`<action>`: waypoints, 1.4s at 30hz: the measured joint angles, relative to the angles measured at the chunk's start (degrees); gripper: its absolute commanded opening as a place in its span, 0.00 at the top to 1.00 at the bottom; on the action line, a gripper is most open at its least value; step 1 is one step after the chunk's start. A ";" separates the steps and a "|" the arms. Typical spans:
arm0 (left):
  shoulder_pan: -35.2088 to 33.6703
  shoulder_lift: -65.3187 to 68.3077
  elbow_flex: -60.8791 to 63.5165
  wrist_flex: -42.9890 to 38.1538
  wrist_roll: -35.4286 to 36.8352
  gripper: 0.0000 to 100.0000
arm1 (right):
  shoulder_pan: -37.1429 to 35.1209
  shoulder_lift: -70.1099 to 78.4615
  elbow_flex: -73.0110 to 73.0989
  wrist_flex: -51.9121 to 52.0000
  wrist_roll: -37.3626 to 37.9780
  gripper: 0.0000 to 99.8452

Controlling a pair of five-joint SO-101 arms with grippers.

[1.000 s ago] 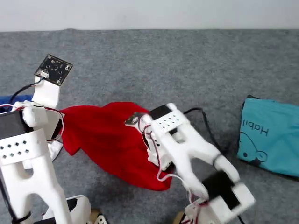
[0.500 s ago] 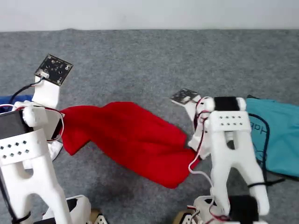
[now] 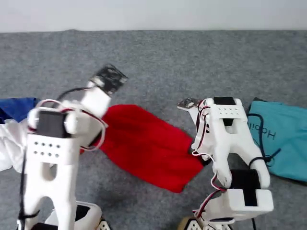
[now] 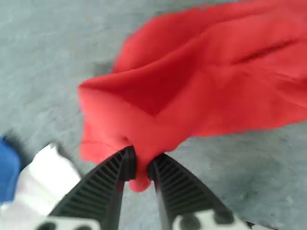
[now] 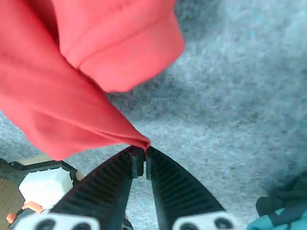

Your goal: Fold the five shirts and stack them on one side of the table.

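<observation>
A red shirt (image 3: 148, 143) lies stretched across the grey table between the two arms. My left gripper (image 4: 140, 165) is shut on a bunched fold of the red shirt (image 4: 192, 91) at its left end. At the other end my right gripper (image 5: 140, 160) is shut on a thin corner of the red shirt (image 5: 62, 96). In the high view the left arm (image 3: 62, 139) stands over the shirt's left edge and the right arm (image 3: 225, 129) over its right edge, hiding both pinch points.
A folded teal shirt (image 3: 278, 139) lies at the table's right side, close to the right arm. A blue shirt (image 3: 17, 108) and a white one (image 3: 9, 143) sit at the left edge. The far half of the grey table (image 3: 158, 57) is bare.
The right arm dragged the red shirt's right end rightward, stretching it out. The left arm then swung right, carrying the shirt's left end with it.
</observation>
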 measured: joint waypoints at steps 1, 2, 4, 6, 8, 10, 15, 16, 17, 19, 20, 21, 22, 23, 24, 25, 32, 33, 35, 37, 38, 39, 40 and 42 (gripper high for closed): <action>1.05 0.00 1.41 -0.70 0.09 0.99 | -0.44 0.00 0.00 0.00 -0.18 0.95; 1.85 0.00 2.73 -1.41 0.09 0.99 | -0.97 0.00 0.00 0.26 -0.26 0.93; 2.46 0.00 4.84 -2.90 0.09 0.99 | -1.85 0.00 0.00 1.67 -0.26 0.88; 2.46 0.00 6.51 -4.22 0.09 0.99 | -1.93 -0.62 0.00 3.34 -0.26 0.86; 2.64 0.00 7.65 -5.36 0.09 0.99 | -2.46 -2.11 0.00 4.92 -1.14 0.84; 2.73 0.00 8.53 -6.42 0.09 0.99 | -3.60 -4.04 0.00 6.33 -2.20 0.83; 2.73 0.00 11.43 -9.76 0.09 0.99 | -8.62 -7.56 0.00 8.97 -4.75 0.83; 2.73 0.00 12.31 -10.73 0.09 0.99 | -9.76 -7.65 0.00 8.97 -5.27 0.83; 2.73 0.00 13.19 -11.52 0.09 0.99 | -10.46 -7.74 0.00 8.97 -5.63 0.83; 1.93 0.00 14.59 -13.10 0.09 0.99 | -11.34 -7.82 0.00 8.97 -6.07 0.83; 1.23 0.00 15.21 -13.89 0.09 0.99 | -11.60 -7.82 0.00 8.88 -6.24 0.83; 0.26 0.00 15.82 -14.68 0.09 0.99 | -11.60 -7.82 0.00 8.35 -6.24 0.83; -0.70 0.00 16.26 -15.38 0.09 0.99 | -11.60 -7.82 0.00 7.91 -6.24 0.83; -1.85 0.00 16.70 -16.00 0.09 0.99 | -11.69 -7.82 0.00 7.47 -6.24 0.83; -2.99 0.00 17.23 -16.53 0.09 0.99 | -11.69 -7.74 0.00 7.21 -6.24 0.83; -4.04 0.00 17.67 -17.05 0.09 0.99 | -11.78 -7.21 0.00 7.21 -6.24 0.83; -6.86 0.00 20.75 -18.20 0.09 0.99 | -11.78 1.67 0.00 2.37 -6.33 0.83; -6.86 0.00 20.92 -18.20 0.09 0.99 | -11.87 2.73 0.00 1.49 -6.33 0.83; -6.86 0.00 21.01 -18.29 0.09 0.99 | -11.78 4.57 0.00 -0.18 -6.33 0.83; -6.86 0.00 21.01 -18.29 0.09 0.99 | -11.69 6.24 0.00 -1.14 -6.33 0.83; -6.86 0.00 21.01 -18.29 0.09 0.99 | -11.69 6.95 0.00 -1.32 -6.33 0.83; -6.86 0.00 21.01 -18.29 0.09 0.99 | -11.69 7.56 0.00 -1.67 -6.42 0.83; -6.86 0.00 21.01 -18.29 0.09 0.99 | -11.78 8.09 0.00 -1.93 -6.42 0.83; -6.86 0.00 21.01 -18.29 0.09 0.99 | -11.78 8.35 0.00 -2.20 -6.42 0.83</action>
